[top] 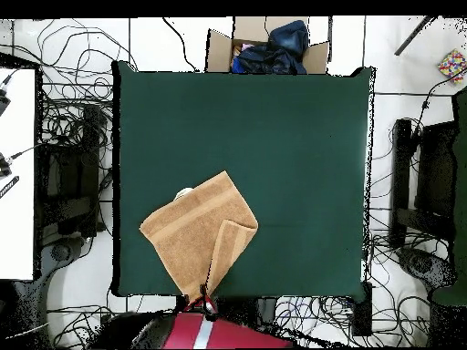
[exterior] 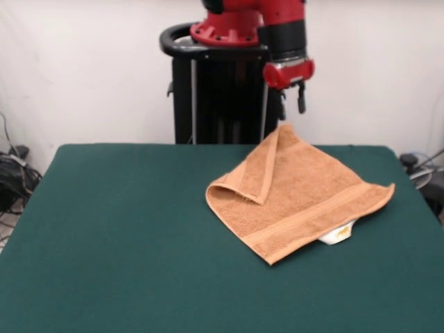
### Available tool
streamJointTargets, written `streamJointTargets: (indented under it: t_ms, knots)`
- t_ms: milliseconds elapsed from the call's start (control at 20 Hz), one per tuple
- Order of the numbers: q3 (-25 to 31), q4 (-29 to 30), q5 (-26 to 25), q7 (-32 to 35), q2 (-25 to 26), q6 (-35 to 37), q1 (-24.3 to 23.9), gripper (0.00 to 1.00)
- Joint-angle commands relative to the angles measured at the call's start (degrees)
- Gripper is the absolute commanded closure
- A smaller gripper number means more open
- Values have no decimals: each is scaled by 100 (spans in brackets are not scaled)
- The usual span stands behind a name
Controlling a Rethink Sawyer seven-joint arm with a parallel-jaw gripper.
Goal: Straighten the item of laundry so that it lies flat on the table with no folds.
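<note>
Towel (exterior: 305, 198): orange-tan terry, lying on the table (exterior: 125, 229) just below and in front of my gripper (exterior: 291, 104). Its far corner rises to a peak right under my fingers; whether I touch it there I cannot tell from the front view. In the overhead view the same corner (top: 208, 290) comes up to my gripper (top: 206, 301) at the table's near edge.

Fold: one flap (exterior: 260, 173) is turned over onto the body of the towel, forming a long triangle from the peak under me out to a rounded corner on the side away from me. This flap is what is left to undo.

Flat portion: the rest of the towel lies spread in a single layer, border band (exterior: 319, 211) showing along the edge farthest from me.

Dish-like object: white, peeping from under the farthest edge.

Gripper: hangs from my red wrist, two dark fingers pointing down with a gap between them, so I judge it spread and holding nothing; the view is not sharp enough to be certain of the tips.

Progress: partly done, in my judgement. The towel is mostly opened; the turned-over flap and the raised corner still keep it from lying flat.
</note>
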Motion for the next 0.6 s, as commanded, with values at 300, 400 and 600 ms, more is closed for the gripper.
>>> streamJointTargets:
  t_ms: [300, 400, 600]
  knots:
    - [-293, -399, 350, 895, -895, 413, 236, 0]
    - [-315, -471, 285, 873, -843, 472, 186, 0]
    - [-309, -677, 108, 795, -757, 656, 6, 0]
